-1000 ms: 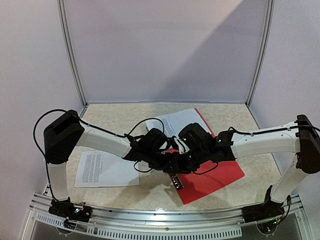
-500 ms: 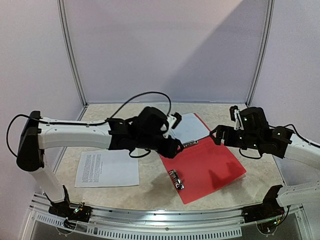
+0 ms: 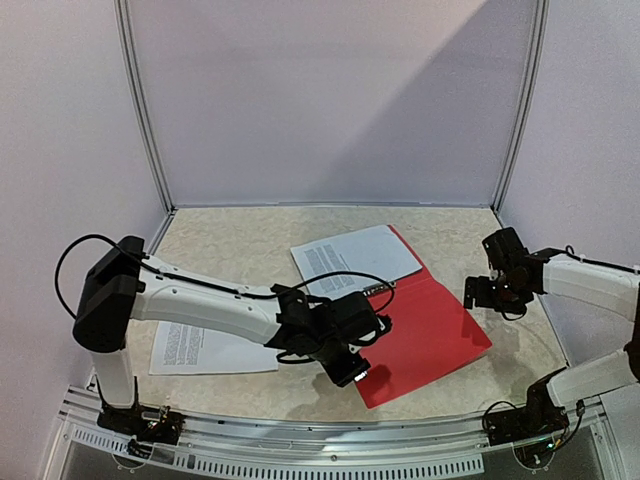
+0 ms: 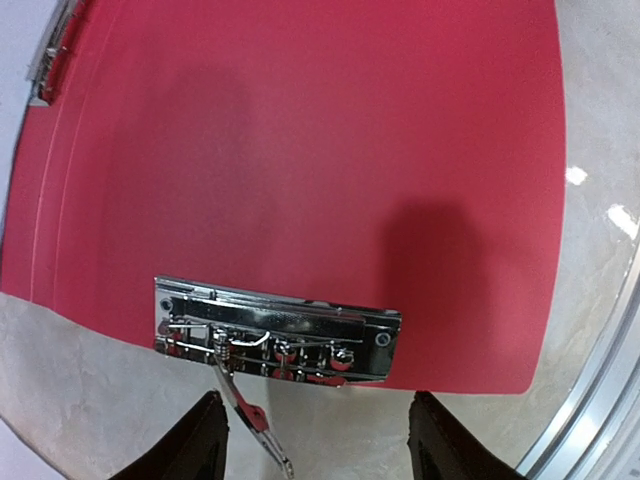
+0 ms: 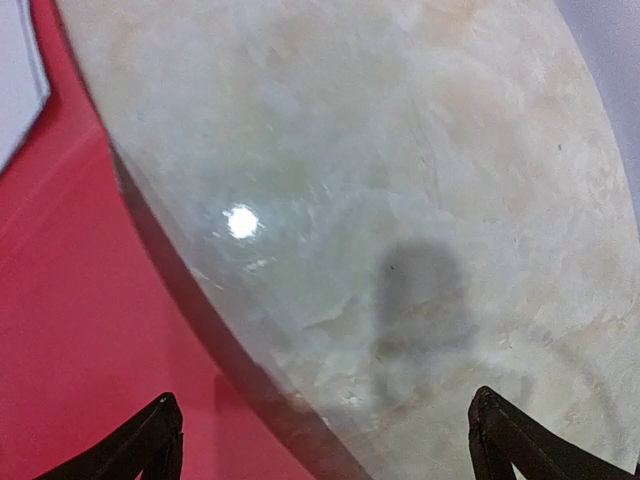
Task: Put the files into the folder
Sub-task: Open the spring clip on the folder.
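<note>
Left gripper (image 4: 320, 445) spread, empty, over clip (image 4: 275, 335) at open folder's (image 3: 430, 330) near edge. Right gripper (image 5: 330, 450) spread, empty, beside folder. Far file (image 3: 355, 255) at folder's far end; left file (image 3: 215, 340) on bench (image 3: 250, 235), apart. Step, likely: filing not yet done. Next: work near clip with left gripper, take folder's right edge with right.

We see a robot test booth in a lab rather than a home or an office. Plain pale panels (image 3: 330, 100) close it in at the back and on both sides, held by bare metal uprights (image 3: 143, 110). The marble-patterned table top (image 3: 230, 240) ends at a slotted aluminium rail (image 3: 320, 462) along the near edge, where the white-and-black left arm (image 3: 200, 300) and right arm (image 3: 590, 278) are mounted.
</note>
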{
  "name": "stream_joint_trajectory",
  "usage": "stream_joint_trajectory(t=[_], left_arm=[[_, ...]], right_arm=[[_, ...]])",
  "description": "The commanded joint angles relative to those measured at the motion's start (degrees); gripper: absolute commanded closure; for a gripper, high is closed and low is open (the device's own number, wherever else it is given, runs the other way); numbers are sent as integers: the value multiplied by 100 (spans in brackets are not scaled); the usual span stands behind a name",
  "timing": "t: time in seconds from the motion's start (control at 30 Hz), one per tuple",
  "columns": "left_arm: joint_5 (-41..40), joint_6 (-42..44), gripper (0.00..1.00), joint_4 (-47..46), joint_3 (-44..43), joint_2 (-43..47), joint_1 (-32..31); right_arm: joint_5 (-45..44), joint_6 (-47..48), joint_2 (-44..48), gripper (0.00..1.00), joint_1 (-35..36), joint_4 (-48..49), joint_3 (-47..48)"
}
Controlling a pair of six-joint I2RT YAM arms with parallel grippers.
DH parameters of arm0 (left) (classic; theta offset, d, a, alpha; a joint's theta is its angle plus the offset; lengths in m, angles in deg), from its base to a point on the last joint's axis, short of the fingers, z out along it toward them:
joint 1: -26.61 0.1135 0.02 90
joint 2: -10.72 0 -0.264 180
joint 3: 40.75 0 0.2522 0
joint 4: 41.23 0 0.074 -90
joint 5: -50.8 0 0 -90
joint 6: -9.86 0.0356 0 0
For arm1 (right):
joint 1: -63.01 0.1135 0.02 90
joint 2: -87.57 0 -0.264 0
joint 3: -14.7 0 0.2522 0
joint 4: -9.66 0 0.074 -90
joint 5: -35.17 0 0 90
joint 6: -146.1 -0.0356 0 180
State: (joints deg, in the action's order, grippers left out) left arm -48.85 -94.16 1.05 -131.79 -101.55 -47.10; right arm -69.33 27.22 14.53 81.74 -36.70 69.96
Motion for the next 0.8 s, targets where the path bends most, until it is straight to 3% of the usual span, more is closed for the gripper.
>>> stream_joint_trajectory(t=[0.0,0.13,0.23,0.37,0.63,0.77], left_arm=[[-353,-82,37,240,-150,-100,85],[-423,-258,38,210,-86,-40,357],[-426,-320,39,184,1,66,575],[-362,-370,39,-1,327,291,949],[301,-710,39,-471,500,86,1899],[908,-784,39,-670,365,-106,2328]], right_arm=[[544,185,-144,1,-270,267,-388],[1345,330,-262,6,-268,503,-668],[2133,305,-135,25,-270,647,-976],[2790,60,287,41,-184,721,-1503],[3064,-373,1247,57,210,523,-2054],[2944,-219,1314,59,210,364,-2049]])
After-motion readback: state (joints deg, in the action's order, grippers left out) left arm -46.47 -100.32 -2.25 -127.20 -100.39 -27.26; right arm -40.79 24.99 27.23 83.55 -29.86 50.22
